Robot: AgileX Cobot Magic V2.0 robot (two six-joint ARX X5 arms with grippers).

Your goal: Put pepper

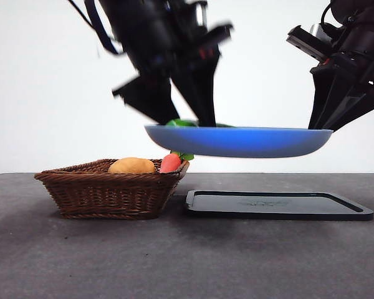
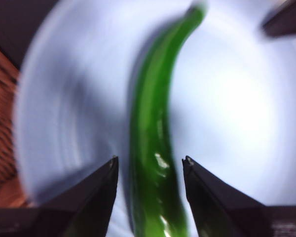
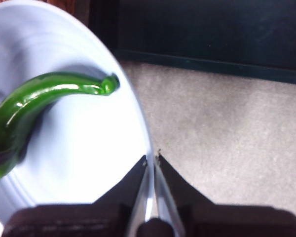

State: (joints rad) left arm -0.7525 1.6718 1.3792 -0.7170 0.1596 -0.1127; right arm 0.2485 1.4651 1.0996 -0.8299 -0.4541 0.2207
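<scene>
- Bench point(image 1: 187, 261): one wicker basket point(image 1: 106, 193) at 9 o'clock, one black tray point(image 1: 277, 205) at 3.
- One blue plate point(image 1: 237, 141) held in the air; right pincer point(image 3: 151, 159) clamped on its rim.
- One pepper point(image 2: 153, 163) lies on the plate; left pincer point(image 2: 149, 165) jaws apart, straddling it.
- Basket holds one potato point(image 1: 132, 166), one carrot point(image 1: 170, 163).
- Risk: single-edge grip; plate could tilt, pepper slides off.

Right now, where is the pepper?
The pepper lies on the blue plate, which the right pincer holds by its rim in the air above the black tray. The open left pincer straddles the pepper.
</scene>
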